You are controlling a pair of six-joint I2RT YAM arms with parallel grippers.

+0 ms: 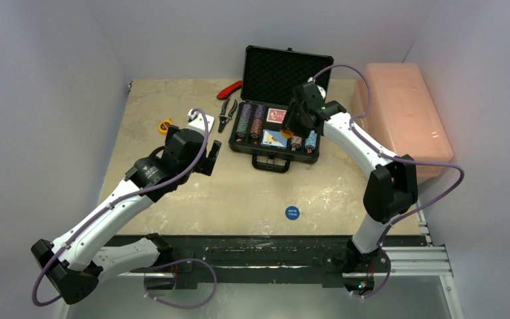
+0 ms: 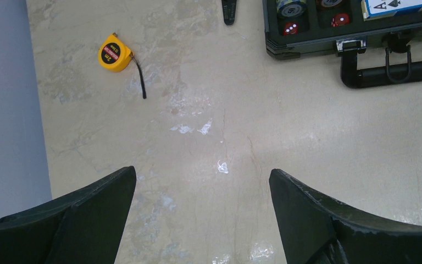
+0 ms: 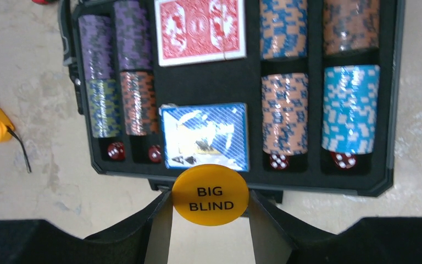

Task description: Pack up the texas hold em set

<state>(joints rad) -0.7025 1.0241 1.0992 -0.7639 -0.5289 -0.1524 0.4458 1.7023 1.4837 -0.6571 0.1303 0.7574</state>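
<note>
Top view: I log the briefcase (image 1: 275,143) open at the table's (image 1: 239,193) far side; blue disc (image 1: 292,212) lies alone toward the arm bases. Left wrist: left jaws wide apart, holding nothing; tape measure (image 2: 114,53) ahead. Right wrist: right jaws clamped on orange disc (image 3: 210,195) over the briefcase's front rim; chip stacks (image 3: 286,113) seated inside.

Open case (image 1: 279,70) upper centre on the surface (image 1: 239,193), tools to its left.
Overhead: the lid stands behind the tray; chip stacks (image 1: 242,124) fill the outer columns, card decks (image 1: 276,115) the middle. Pliers (image 1: 226,114) lie just left, tape measure (image 1: 165,125) further left, box (image 1: 402,116) right, disc (image 1: 292,212) lower centre. A second disc (image 3: 210,195) sits in the right end effector (image 3: 210,204) over the case's front rim.
</note>
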